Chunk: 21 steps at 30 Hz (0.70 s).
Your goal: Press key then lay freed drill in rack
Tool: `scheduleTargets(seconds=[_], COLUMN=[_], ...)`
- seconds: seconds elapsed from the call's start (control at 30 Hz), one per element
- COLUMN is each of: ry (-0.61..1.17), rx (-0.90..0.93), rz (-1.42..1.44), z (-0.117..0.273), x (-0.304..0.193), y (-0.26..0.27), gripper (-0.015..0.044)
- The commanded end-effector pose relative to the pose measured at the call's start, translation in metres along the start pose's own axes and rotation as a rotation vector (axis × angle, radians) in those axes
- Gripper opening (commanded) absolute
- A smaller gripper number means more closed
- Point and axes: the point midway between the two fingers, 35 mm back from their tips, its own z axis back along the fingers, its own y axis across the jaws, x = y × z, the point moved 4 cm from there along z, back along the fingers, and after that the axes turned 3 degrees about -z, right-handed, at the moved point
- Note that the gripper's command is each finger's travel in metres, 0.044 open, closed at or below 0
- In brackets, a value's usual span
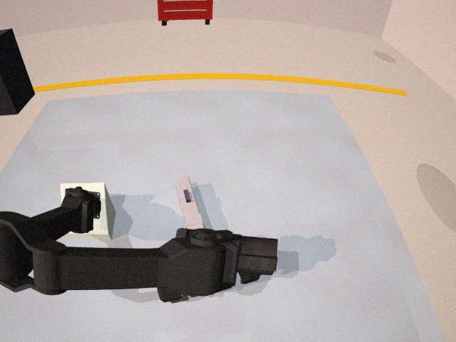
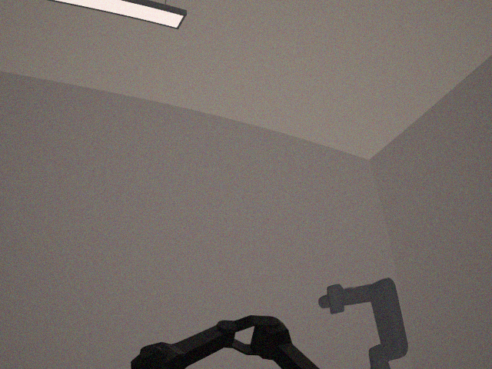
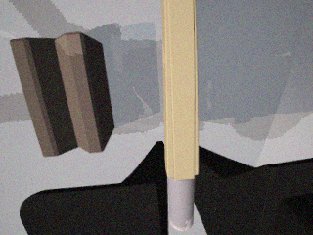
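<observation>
My gripper [image 3: 169, 146] is shut on the drill. The drill [image 3: 180, 88] is a long pale-yellow bar with a round silvery end, and it runs down the wrist view between the black fingers. The brown rack [image 3: 70, 93], with its ridges and groove, is left of the drill in that view, apart from it. In the top view the arm hides the fingers, the drill and the rack. A pale pink bar [image 1: 184, 213] with a small dark piece on it lies beyond the wrist; I cannot tell whether this is the key. The drill's far end is out of the wrist view.
A pale block [image 1: 107, 216] stands by the arm's base, left of the pink bar. The arm [image 1: 110, 268] reaches across the front of the grey mat [image 1: 279, 147]. A black box [image 1: 14, 73] is at the far left, and a red cabinet [image 1: 186, 14] stands at the back.
</observation>
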Motion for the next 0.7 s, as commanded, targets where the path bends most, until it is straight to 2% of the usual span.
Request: scheduleTargets(seconds=[0.0,0.67], ry=[0.003,0.003], rx=[-0.006,-0.006], rz=[-0.002,-0.002], z=[0.003,0.0076], x=[0.0003,0.0027], y=[-0.0011,-0.0013], gripper=[0.0,0.0])
